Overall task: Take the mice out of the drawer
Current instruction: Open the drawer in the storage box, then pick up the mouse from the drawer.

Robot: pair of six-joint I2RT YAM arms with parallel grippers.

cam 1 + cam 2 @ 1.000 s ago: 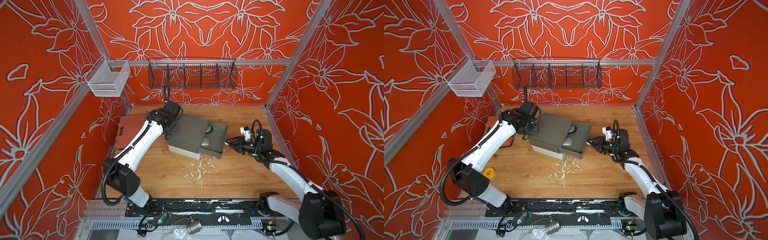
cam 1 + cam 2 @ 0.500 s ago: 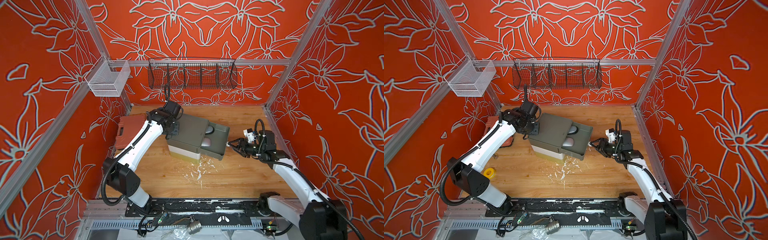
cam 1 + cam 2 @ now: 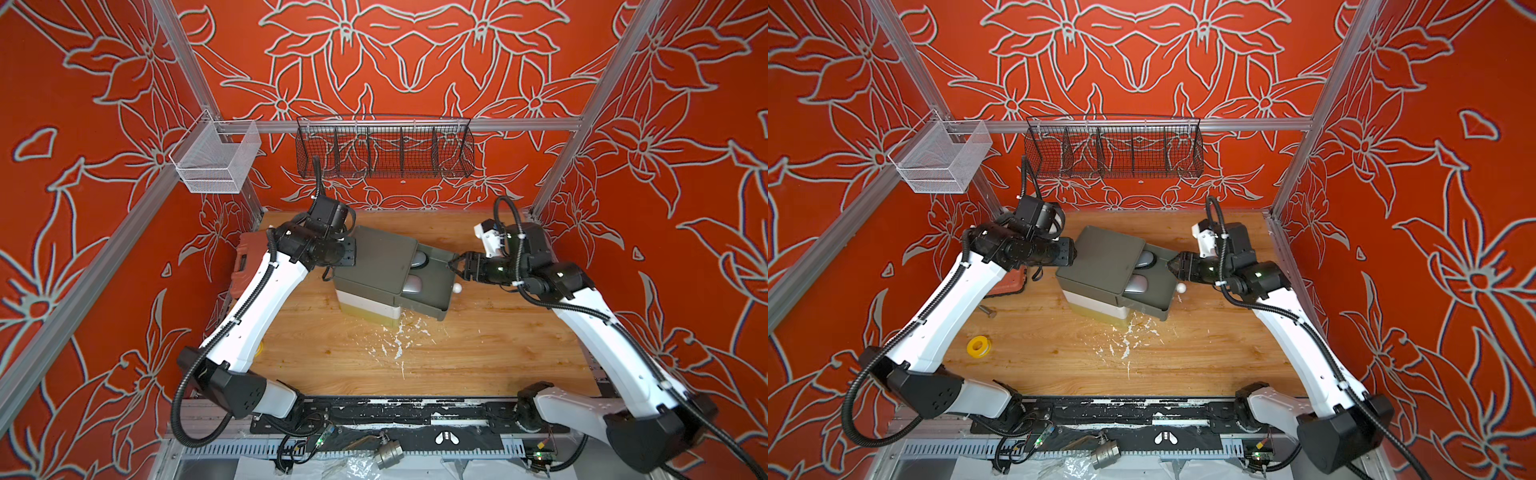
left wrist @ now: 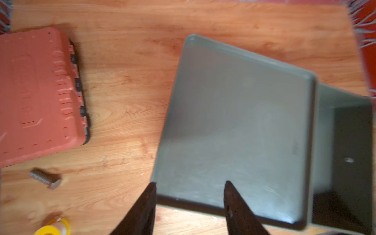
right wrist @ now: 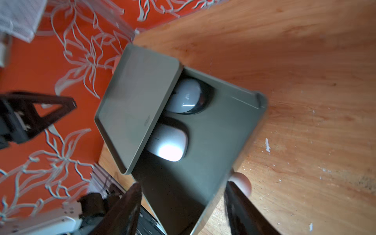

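While your right gripper (image 5: 182, 184) sits moderately parted and holding nothing, it straddles the front wall of the open drawer (image 5: 223, 126), with the white knob (image 5: 241, 182) just beside one finger. Your left gripper (image 4: 190, 182) is also parted and empty, over the edge of the cabinet top (image 4: 234, 122). The dark grey mouse (image 5: 188, 95) and silver mouse (image 5: 168, 142) lie side by side in the drawer, half under the cabinet top, mid-frame in both top views.

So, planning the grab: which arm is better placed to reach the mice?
Right: the right claw, open, faces the dark grey mouse and silver mouse across the olive-green plastic drawer front; the left claw hangs at the cabinet top's opposite edge.
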